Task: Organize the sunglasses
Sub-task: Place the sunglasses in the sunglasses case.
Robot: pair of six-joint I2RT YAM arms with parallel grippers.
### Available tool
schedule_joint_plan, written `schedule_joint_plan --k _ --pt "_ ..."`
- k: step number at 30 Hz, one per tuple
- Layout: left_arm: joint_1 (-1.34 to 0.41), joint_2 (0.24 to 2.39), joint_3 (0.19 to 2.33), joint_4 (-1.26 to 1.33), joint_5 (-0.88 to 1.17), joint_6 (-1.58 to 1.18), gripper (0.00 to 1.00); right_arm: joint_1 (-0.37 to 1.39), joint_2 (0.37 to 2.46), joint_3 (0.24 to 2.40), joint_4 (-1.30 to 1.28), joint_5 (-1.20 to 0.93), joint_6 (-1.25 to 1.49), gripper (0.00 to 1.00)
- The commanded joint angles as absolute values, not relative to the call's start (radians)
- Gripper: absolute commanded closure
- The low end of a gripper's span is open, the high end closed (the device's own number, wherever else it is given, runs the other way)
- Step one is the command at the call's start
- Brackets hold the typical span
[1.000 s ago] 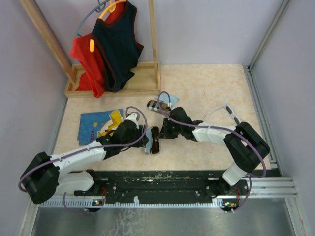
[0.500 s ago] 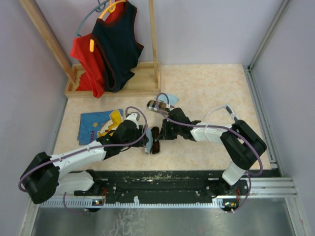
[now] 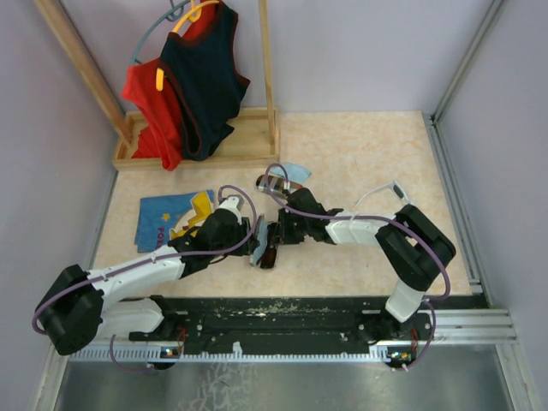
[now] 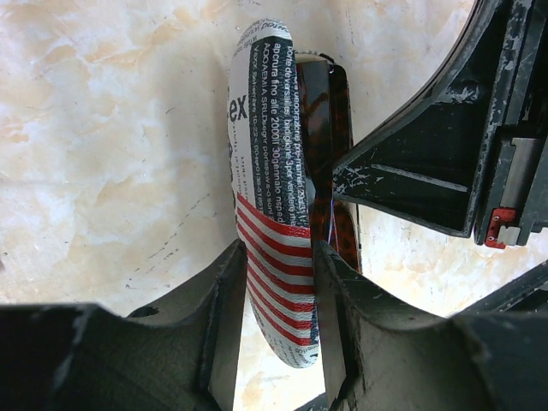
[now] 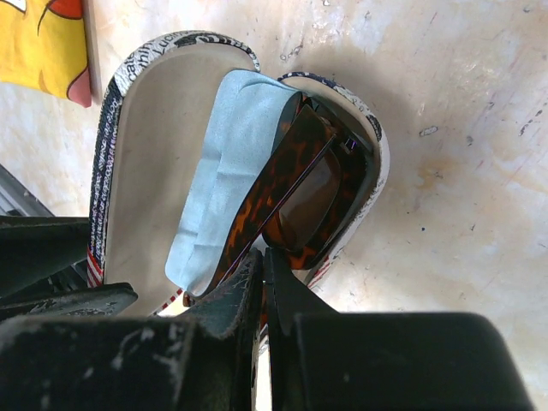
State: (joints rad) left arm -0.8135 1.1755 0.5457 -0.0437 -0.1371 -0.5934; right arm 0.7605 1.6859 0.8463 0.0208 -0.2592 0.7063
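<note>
The flag-print case (image 5: pixel 137 171) stands open on the table with a light-blue cloth (image 5: pixel 227 163) and the dark brown sunglasses (image 5: pixel 300 188) inside it. My left gripper (image 4: pixel 278 291) is shut on the case's lid (image 4: pixel 270 128), holding it up on edge, and the brown frame (image 4: pixel 330 128) shows just behind the lid. My right gripper (image 5: pixel 261 257) is shut, its tips pressed against the brown frame with nothing between them. From above, both grippers (image 3: pixel 254 235) (image 3: pixel 276 235) meet at the case (image 3: pixel 259 253). The white-grey sunglasses (image 3: pixel 385 193) lie just behind the right arm.
A plaid case (image 3: pixel 274 182) with another light-blue cloth (image 3: pixel 293 169) lies just behind the grippers. A blue and yellow printed sheet (image 3: pixel 171 218) is at the left. A wooden rack (image 3: pixel 205 150) with red and dark garments stands at the back left. A black rail (image 3: pixel 274 312) runs along the near edge.
My right gripper has moved down a little at the case. The left gripper has kept its hold on the lid.
</note>
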Motion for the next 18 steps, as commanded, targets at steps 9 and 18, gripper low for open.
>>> schedule_joint_plan --k 9,18 --pt "-0.814 1.176 0.574 -0.024 -0.126 -0.584 0.57 0.775 1.664 0.877 0.055 -0.257 0.682 0.95" --pt "-0.815 1.170 0.577 -0.026 -0.113 -0.583 0.56 0.775 1.520 0.844 -0.025 -0.188 0.654 0.92"
